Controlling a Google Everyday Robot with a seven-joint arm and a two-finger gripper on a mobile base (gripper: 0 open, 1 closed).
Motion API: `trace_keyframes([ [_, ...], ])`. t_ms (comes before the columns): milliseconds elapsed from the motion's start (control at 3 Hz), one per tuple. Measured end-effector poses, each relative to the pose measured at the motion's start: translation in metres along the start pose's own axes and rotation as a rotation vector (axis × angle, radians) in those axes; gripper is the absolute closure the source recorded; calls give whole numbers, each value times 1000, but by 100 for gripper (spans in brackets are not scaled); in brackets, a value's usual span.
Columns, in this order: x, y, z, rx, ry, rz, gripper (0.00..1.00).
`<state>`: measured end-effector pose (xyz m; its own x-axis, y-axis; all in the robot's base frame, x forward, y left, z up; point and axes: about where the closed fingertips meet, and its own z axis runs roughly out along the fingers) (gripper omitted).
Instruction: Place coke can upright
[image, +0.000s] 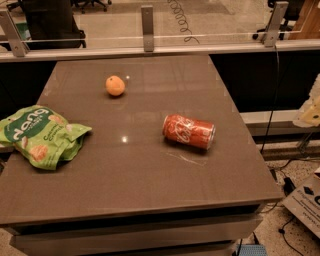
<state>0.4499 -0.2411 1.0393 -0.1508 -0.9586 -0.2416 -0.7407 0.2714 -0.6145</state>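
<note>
At the far right edge of the camera view we find part of the end effector; we cannot tell whether it is apart or together, but it is well away from the can (188, 131). The can lies on its side on the desk (150, 190), right of the middle. One silvery end is turned toward the desk's right edge and the white script faces up. It touches nothing else. Well apart from it, toward the far left, an orange (115, 85) sits on the desk. A green bag (40, 136) lies at the left edge, partly overhanging it, also well apart from the can. Beyond the desk's far edge runs a rail (150, 50) with upright posts holding a clear pane. On the floor to the right we see part of a box (306, 202).
</note>
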Motion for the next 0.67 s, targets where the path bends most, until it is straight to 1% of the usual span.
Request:
trace_keyframes([
  [333,0,0,0,0,0,0,0],
  [667,-26,15,12,-42,-59,-18,0],
])
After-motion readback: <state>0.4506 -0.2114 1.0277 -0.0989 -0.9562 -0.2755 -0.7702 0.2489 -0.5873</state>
